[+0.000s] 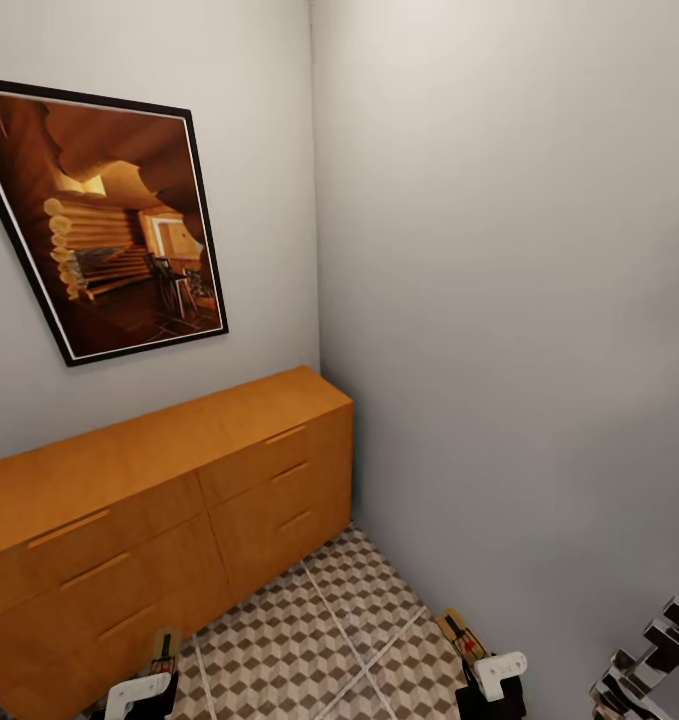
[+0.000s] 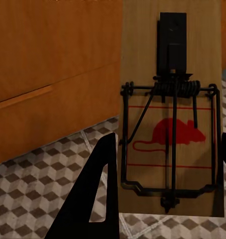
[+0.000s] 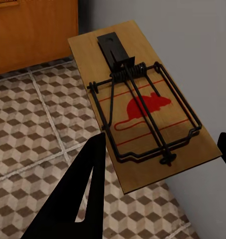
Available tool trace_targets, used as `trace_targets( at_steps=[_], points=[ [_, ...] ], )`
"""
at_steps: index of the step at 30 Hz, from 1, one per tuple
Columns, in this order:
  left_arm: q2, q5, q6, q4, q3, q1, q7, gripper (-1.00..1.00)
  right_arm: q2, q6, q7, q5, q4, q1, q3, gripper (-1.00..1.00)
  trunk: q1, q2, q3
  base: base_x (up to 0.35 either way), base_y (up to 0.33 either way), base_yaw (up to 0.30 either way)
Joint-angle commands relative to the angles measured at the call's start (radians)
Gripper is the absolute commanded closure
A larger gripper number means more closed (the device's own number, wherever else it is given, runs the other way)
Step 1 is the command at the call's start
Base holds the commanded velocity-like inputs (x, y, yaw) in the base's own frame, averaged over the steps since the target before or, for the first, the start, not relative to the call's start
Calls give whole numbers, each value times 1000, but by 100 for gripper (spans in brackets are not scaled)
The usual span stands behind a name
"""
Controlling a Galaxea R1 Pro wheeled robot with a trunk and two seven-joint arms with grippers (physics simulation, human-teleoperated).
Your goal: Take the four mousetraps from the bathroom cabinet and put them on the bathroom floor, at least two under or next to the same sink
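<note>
While the orange-brown cabinet (image 1: 169, 500) stands closed against the wall under a framed picture (image 1: 104, 220), one mousetrap is carried in each gripper above the bathroom floor (image 1: 319, 630). In the head view the left gripper (image 1: 139, 697) is seen low at the picture's left edge with a trap's wooden board (image 1: 163, 648) projecting forward of it, and the right gripper (image 1: 491, 680) is seen near the grey side wall (image 1: 519, 300) with its own board (image 1: 460, 632) projecting likewise. The left wrist view shows the left-hand mousetrap (image 2: 170, 129) held between the dark fingers (image 2: 95, 194), its wire frame and red mouse mark facing the camera, the cabinet's drawer fronts behind it. The right wrist view shows the right-hand mousetrap (image 3: 142, 104) gripped at its near end, tilted over the patterned tiles close to the wall. Both pairs of jaws are wide apart on the boards' edges (no gap is seen between finger and wood).

As to progress, two of the four traps are judged to be out of the cabinet, yet neither is set down; no trap is seen lying on the tiles. The sink is not shown, so carrying to it is judged to remain, then release, then retrieval of the other two traps.
</note>
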Motion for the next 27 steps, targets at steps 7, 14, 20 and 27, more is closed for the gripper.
trace_targets(
  at_steps=[7,14,20,27],
  points=[
    [-1,9,-3,3,-5,-2,-6,100,0,-3,-2,7,0,-1,-4,100,1,-2,-2,0,0,1],
    [-1,9,-3,3,-5,-2,-6,100,1,-3,-31,7,0,-1,-4,100,1,-2,-4,0,0,180],
    [-1,9,-3,3,-5,-2,-6,100,1,-3,-36,7,0,-1,-4,100,1,-2,-6,0,0,275],
    [-1,9,-3,3,-5,-2,-6,100,1,-3,-37,7,0,-1,-4,100,1,-2,-10,0,0,273]
  ],
)
